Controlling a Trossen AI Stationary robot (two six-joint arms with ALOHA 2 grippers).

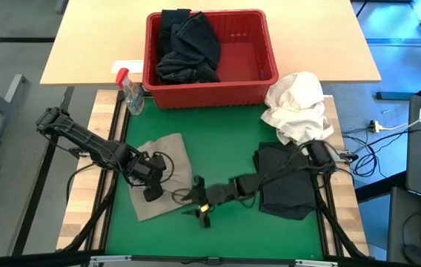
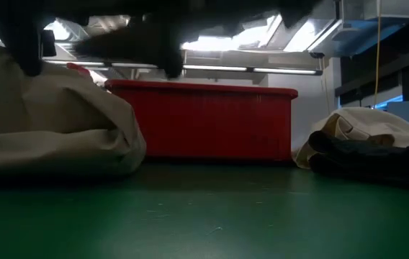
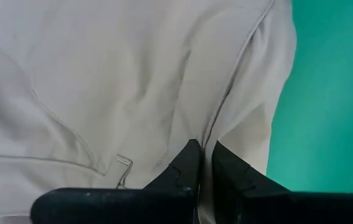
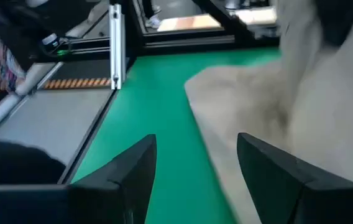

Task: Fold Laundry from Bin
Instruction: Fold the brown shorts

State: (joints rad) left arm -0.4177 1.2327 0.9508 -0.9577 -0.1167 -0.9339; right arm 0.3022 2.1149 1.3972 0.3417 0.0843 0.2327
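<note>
Left wrist view: khaki garment point(image 3: 133, 81) pinched in left hand point(image 3: 202, 163).

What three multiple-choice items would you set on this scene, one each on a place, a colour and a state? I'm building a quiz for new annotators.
1. Where does the white cloth bundle lie?
A. inside the red basket
B. on the table by the red basket's right front corner
C. under the left arm

2. What colour is the garment that the left gripper holds?
A. khaki-beige
B. black
C. red

3. How does the right gripper stand?
A. shut on the black garment
B. shut on nothing
C. open, holding nothing

Key: 1 B, the high view shows the bundle outside the basket, at that corner. 2 A, the left wrist view shows the fingers pinched on a fold of the khaki-beige garment. 3 C, the right wrist view shows its fingers apart over the green mat.
</note>
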